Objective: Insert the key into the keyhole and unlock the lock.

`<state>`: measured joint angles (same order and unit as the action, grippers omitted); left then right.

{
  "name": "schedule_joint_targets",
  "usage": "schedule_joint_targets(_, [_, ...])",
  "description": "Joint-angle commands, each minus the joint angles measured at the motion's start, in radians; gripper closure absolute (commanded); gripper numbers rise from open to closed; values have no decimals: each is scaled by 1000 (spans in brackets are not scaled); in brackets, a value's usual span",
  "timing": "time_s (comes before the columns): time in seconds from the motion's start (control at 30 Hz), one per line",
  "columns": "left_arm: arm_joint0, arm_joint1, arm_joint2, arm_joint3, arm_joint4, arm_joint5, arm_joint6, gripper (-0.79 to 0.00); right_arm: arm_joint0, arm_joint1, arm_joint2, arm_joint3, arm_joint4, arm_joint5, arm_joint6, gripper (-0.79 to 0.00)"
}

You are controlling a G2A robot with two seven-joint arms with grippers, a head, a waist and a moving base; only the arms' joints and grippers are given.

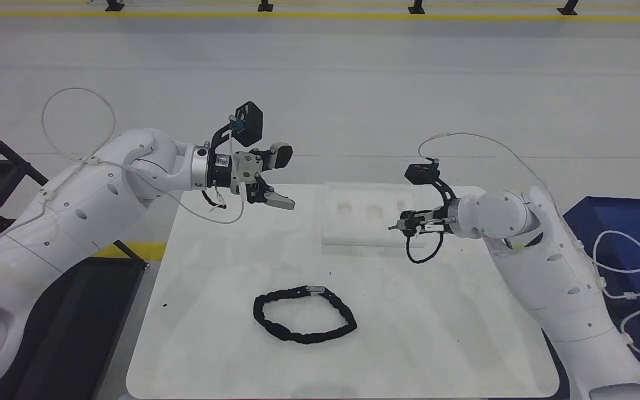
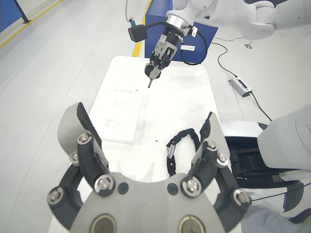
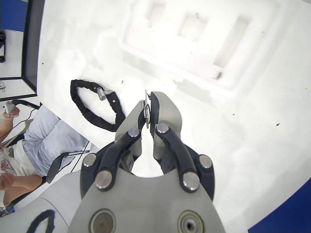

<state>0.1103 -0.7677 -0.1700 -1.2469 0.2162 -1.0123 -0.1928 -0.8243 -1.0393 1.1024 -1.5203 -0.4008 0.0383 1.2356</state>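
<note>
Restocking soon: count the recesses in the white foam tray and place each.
3, in a row along the white foam tray: a small recess at one end, a square recess in the middle, a long recess at the other end. None looks hidden.

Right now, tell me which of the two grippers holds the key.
The right gripper: it is shut on the key. The left gripper is open and holds nothing.
</note>
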Motion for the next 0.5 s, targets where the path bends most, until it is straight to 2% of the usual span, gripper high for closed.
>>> schedule_joint_targets(0.0, [0, 0, 0, 0, 0, 0, 0, -785, -39, 4, 39, -17, 90, -63, -28, 0])
schedule_joint_targets(0.2, [0, 0, 0, 0, 0, 0, 0, -785, -112, 15, 128, 18, 295, -219, -68, 0])
schedule_joint_targets(0.47, [0, 0, 0, 0, 0, 0, 0, -785, -137, 15, 160, 126, 474, -303, -105, 0])
